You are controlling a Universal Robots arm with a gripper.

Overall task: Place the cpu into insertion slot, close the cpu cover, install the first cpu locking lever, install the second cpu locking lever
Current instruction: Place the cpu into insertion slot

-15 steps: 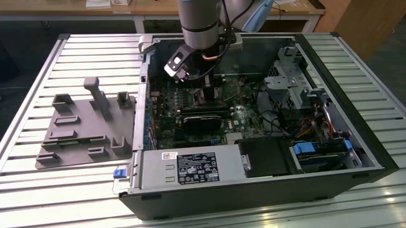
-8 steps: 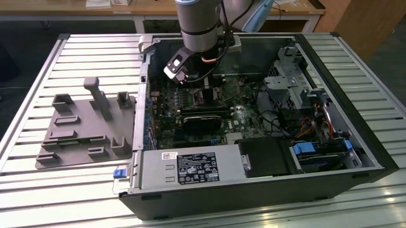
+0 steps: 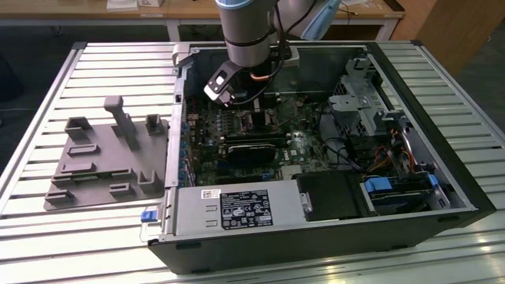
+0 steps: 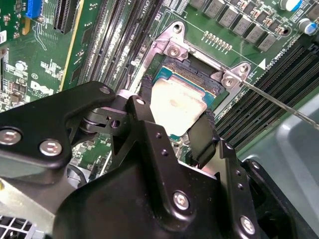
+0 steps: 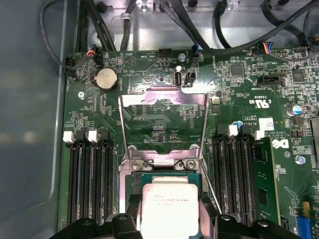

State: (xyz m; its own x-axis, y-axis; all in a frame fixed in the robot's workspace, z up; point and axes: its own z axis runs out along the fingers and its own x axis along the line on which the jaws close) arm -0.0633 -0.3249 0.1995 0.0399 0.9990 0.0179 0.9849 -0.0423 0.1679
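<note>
Silver-topped cpu [image 4: 177,107] is clamped between the jaws of the gripper [image 4: 174,119], with black fingers [image 4: 202,137] on two opposite edges. Chip is directly over the insertion slot [image 4: 199,77], partly covering it; can't tell if it's seated. In the first wrist view the cpu cover [image 5: 163,95] is swung open, away from the slot. Thin locking lever [image 4: 279,102] is unlatched beside the socket. Exterior view: arm [image 3: 248,35] reaches down into the open PC case [image 3: 316,236] on the slatted counter [image 3: 118,65].
</note>
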